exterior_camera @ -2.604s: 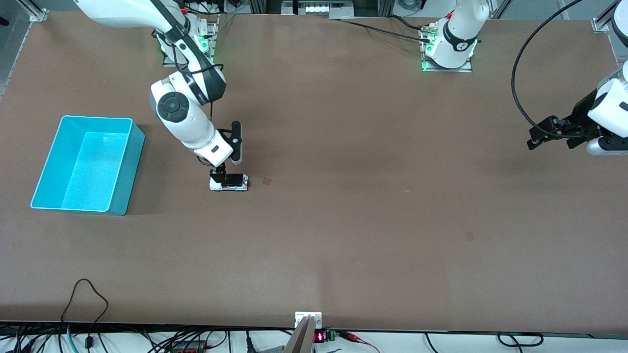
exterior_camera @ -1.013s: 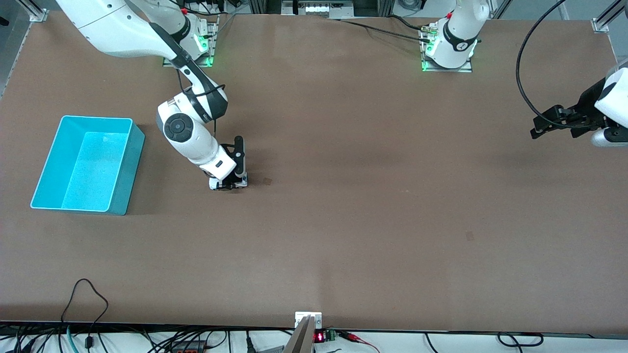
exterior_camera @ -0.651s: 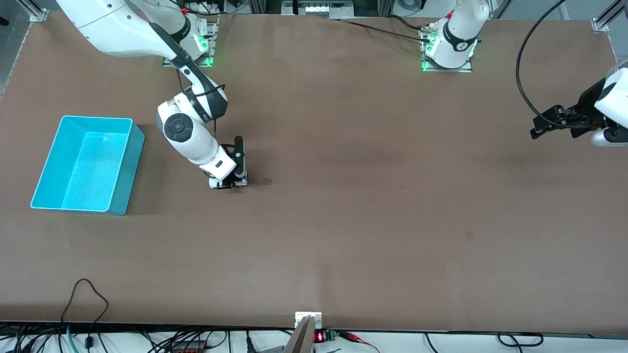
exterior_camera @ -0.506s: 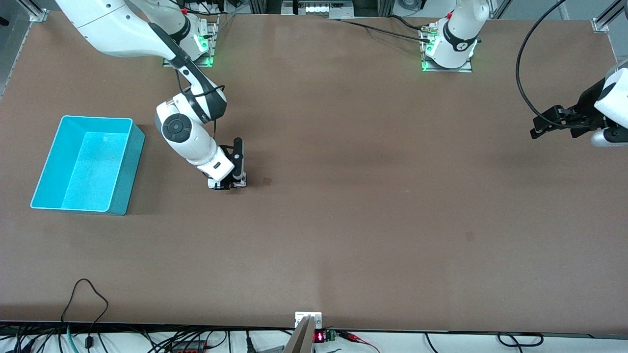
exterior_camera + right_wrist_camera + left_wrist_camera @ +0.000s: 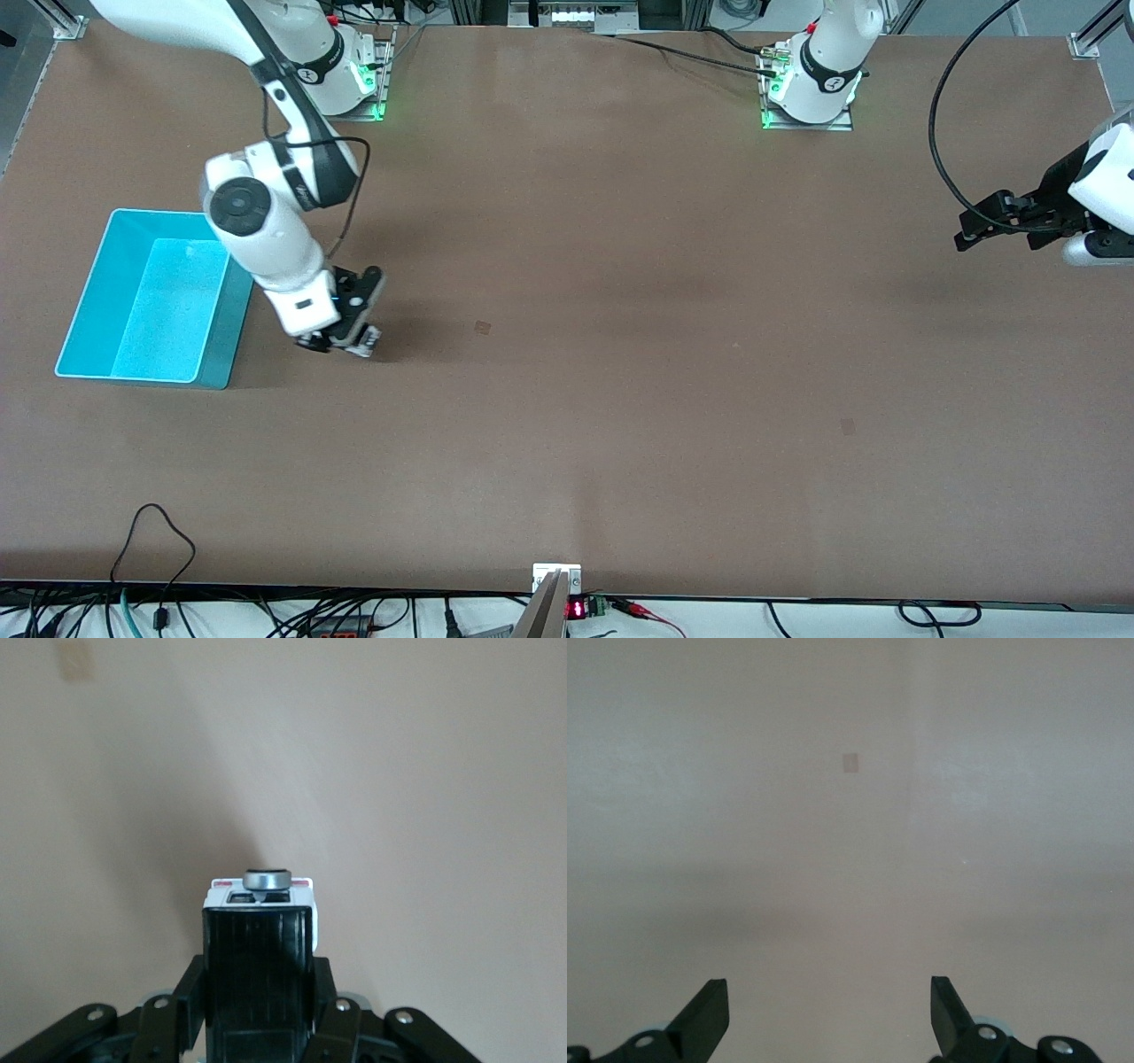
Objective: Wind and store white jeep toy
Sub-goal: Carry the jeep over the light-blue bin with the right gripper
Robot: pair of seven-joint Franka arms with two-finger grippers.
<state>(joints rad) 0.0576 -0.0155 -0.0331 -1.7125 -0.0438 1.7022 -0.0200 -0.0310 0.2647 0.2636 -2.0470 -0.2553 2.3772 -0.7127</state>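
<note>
Front view: the white jeep toy (image 5: 358, 339) was held tight in the right gripper (image 5: 341, 341) above the table (image 5: 620, 372), with the cyan bin (image 5: 232, 292) close by at nine o'clock, while the left gripper (image 5: 970, 232) waited wide open and empty.

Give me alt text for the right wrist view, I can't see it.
The right gripper is shut on the white jeep toy, seen end-on with its black panel toward the camera and a silver wheel at its tip. Only the bare brown table lies below.

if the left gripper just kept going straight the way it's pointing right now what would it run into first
Probably just the bare table. The left gripper is open with nothing between its fingers, and its wrist view shows only brown tabletop with a small faint mark. How far off the surface lies is unclear.
</note>
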